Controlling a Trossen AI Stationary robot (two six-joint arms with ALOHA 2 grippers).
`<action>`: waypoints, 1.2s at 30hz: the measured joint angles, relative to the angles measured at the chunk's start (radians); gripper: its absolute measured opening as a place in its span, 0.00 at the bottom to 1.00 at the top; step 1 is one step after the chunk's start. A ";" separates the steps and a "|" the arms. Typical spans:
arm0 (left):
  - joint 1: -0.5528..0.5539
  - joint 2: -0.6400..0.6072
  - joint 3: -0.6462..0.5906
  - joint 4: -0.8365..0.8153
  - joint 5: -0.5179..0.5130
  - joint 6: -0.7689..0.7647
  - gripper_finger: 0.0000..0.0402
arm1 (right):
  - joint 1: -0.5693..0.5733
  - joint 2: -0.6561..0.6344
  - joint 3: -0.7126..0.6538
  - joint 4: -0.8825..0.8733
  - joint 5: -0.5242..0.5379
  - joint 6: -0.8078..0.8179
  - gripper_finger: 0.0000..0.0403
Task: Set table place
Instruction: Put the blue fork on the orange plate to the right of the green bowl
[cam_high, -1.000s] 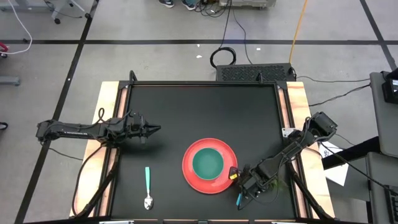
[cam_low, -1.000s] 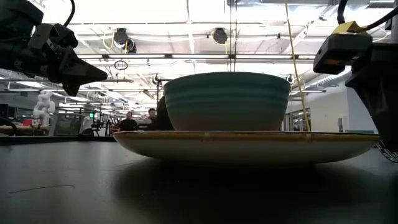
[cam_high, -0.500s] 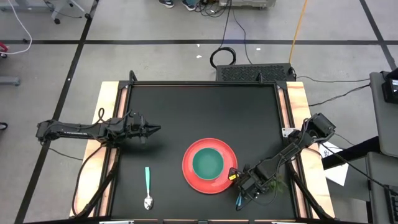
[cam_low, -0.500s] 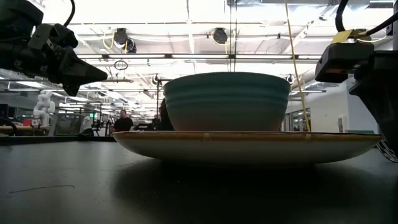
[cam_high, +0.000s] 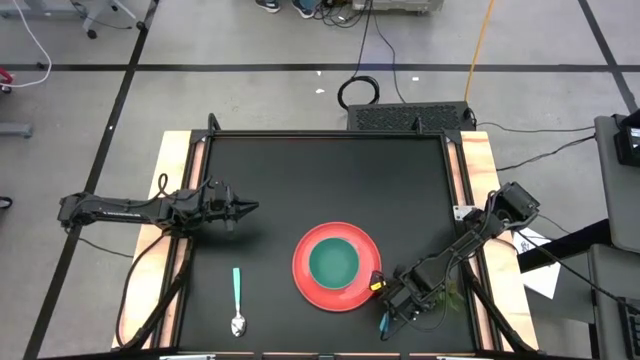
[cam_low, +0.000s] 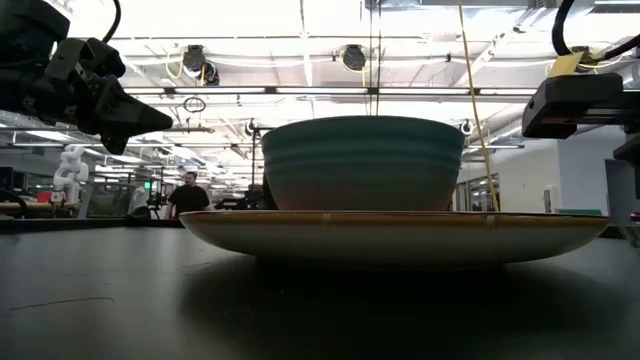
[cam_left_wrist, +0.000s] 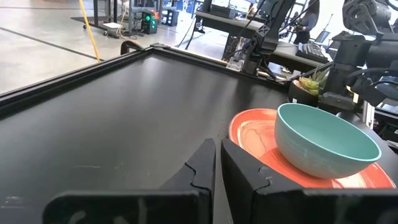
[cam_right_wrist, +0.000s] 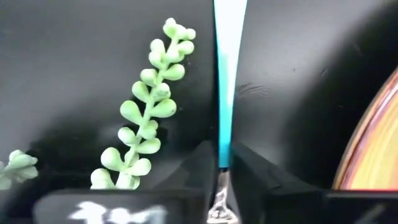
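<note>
A round red plate (cam_high: 303, 283) with a green bowl (cam_high: 335, 262) on it stands on the black table (cam_high: 320, 170), near its front middle. A teal-handled spoon (cam_high: 237, 300) lies to the plate's left. My right gripper (cam_right_wrist: 222, 168) is just right of the plate, low over the table (cam_high: 390, 308), and shut on the teal-handled fork (cam_high: 383, 322). My left gripper (cam_high: 252, 208) is shut and empty, above the table's left part, and points toward the plate (cam_left_wrist: 249, 134). My right gripper pinches the fork between its two fingers (cam_right_wrist: 199, 168), where the teal handle meets the metal neck (cam_right_wrist: 222, 158). The handle runs on beyond the fingertips toward the table's near edge. I cannot tell whether the fork is clear of the table.
A leafy green sprig (cam_right_wrist: 149, 112) of a potted plant on the table hangs right beside the fork and my right gripper, near the right edge (cam_high: 447, 297). The plate's rim (cam_right_wrist: 373, 149) is close on the fork's other side. People stand in the room far behind the table.
My right gripper has shifted a little toward the table's right edge, away from the plate, still shut on the fork. The plate, bowl and spoon have stayed where they were.
</note>
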 joint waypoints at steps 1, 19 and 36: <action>0.000 0.000 0.000 0.000 0.000 0.000 0.08 | 0.000 0.000 0.000 0.001 0.001 0.006 0.04; 0.000 0.000 0.000 -0.001 0.000 -0.005 0.08 | 0.001 -0.069 -0.003 0.015 0.093 0.032 0.01; 0.000 0.000 0.000 -0.005 0.000 -0.005 0.08 | 0.002 -0.075 0.098 -0.108 0.077 0.044 0.01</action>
